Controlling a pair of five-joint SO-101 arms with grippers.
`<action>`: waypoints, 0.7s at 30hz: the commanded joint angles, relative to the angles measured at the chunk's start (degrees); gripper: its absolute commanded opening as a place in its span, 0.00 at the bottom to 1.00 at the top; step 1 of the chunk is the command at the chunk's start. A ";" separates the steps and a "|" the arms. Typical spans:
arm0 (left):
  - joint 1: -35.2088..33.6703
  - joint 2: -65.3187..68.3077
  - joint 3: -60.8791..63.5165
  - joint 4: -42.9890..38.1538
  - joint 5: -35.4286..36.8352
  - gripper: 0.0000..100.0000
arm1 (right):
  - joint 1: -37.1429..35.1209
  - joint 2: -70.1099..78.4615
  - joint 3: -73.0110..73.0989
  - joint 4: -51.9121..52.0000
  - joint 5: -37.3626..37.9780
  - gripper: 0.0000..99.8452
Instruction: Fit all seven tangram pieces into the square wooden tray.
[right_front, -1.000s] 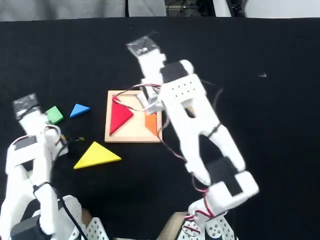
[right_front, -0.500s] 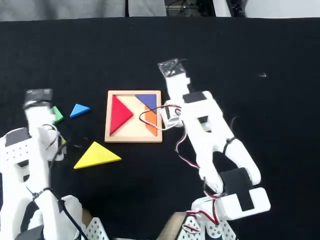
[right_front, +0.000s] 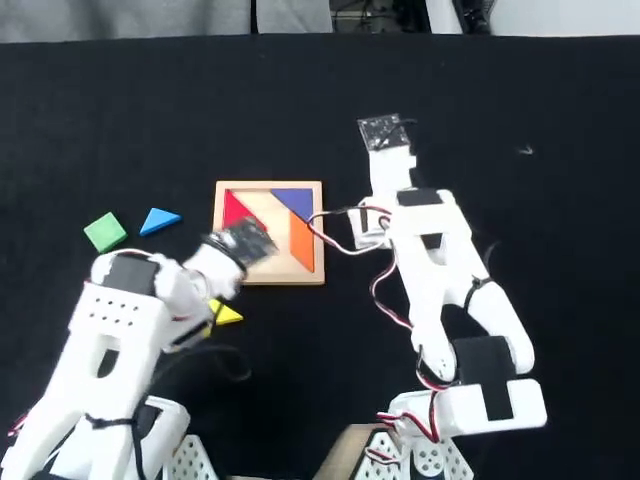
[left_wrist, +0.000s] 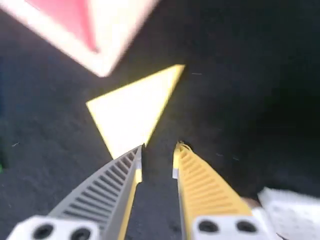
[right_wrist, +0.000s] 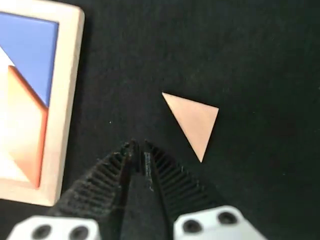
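left gripper (left_wrist: 157, 147) narrowly parted, arm (right_front: 125, 305) hides most yellow triangle (right_front: 228, 315), right gripper (right_wrist: 139, 146) closed

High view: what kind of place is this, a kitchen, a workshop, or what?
Probably a robotics lab bench: the left arm and right arm stand at a table draped in black, with a wooden tray and loose tangram pieces.
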 joint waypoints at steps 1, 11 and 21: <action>1.89 -0.70 -4.97 3.08 -0.53 0.12 | -1.14 -2.59 0.57 -2.90 0.53 0.01; -6.64 -0.79 -3.38 -1.85 18.20 0.33 | -1.05 -2.59 0.84 -3.43 0.53 0.01; -14.02 -0.88 9.10 -21.63 6.24 0.30 | -1.05 -2.59 0.92 -3.25 0.53 0.01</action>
